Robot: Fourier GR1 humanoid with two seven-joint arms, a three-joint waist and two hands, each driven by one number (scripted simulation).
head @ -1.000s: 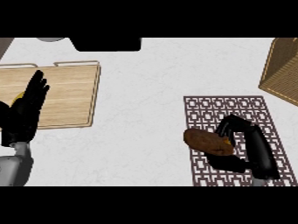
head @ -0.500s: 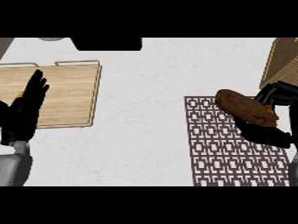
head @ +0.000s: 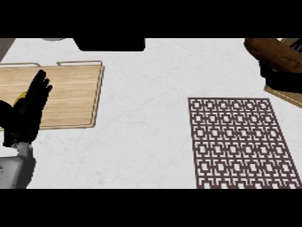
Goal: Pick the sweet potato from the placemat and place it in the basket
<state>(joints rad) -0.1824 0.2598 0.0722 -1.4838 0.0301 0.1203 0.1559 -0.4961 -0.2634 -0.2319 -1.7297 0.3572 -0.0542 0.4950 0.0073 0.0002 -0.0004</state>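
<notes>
The right hand [head: 289, 75] curls round the sweet potato [head: 277, 53], holding it clear of the placemat [head: 245, 142] above the basket [head: 296, 97] at the bench's [head: 153, 88] far right corner, apparently for release. The left hand [head: 22, 111] rests open.

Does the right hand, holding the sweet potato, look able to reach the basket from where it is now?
Probably yes. The right hand, curled round the sweet potato, hangs at the basket edge, and nothing shows between them.
</notes>
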